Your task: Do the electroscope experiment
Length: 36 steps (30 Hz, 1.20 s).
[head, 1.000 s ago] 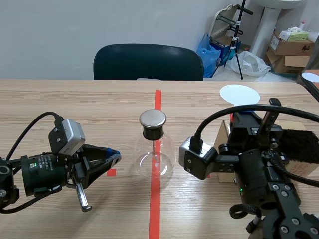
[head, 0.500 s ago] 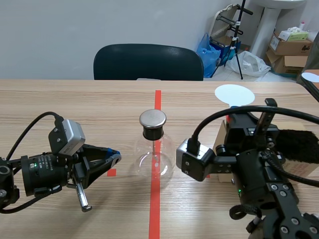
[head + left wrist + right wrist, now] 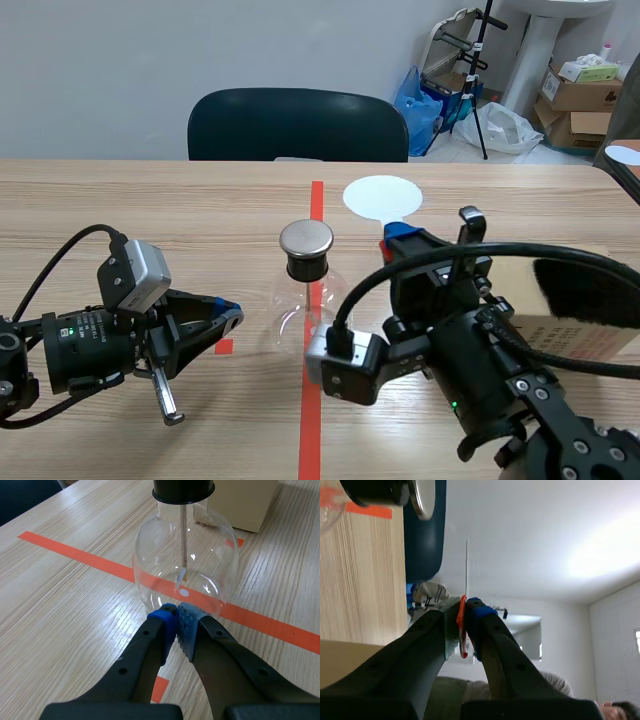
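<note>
While beside flask (image 3: 295,310), box (image 3: 600,340) behind arm (image 3: 480,370).

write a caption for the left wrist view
Left gripper, fingers shut, poised close to the glass electroscope flask standing on the orange tape line.

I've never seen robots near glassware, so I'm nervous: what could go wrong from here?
The right tool pinches the white disc by a thin handle; it might slip or tilt. Its arm is close beside the glass flask and could knock it over. The shut left tool is by the flask's base; a nudge might shove it.
</note>
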Each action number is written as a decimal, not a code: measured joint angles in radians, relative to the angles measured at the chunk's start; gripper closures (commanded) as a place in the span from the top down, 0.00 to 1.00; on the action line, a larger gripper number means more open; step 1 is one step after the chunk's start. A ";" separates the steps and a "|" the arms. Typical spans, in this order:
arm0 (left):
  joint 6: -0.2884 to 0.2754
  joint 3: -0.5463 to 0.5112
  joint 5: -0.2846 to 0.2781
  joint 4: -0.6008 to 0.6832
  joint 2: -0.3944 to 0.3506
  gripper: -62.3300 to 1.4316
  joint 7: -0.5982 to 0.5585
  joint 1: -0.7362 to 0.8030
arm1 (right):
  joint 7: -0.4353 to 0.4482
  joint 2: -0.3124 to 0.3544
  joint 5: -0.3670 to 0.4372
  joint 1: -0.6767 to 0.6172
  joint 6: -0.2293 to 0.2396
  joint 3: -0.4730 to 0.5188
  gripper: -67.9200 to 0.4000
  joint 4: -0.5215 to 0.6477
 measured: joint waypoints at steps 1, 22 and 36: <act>0.000 0.000 0.000 0.000 0.000 0.07 0.000 0.000 | 0.016 0.000 0.000 0.000 0.000 0.000 0.02 0.000; 0.000 0.000 0.000 0.000 0.000 0.07 0.000 0.000 | 0.260 0.000 -0.001 0.000 0.000 0.000 0.02 0.000; 0.000 0.000 0.000 0.000 0.000 0.07 0.000 0.000 | 0.260 0.000 -0.001 0.000 0.000 0.000 0.02 0.000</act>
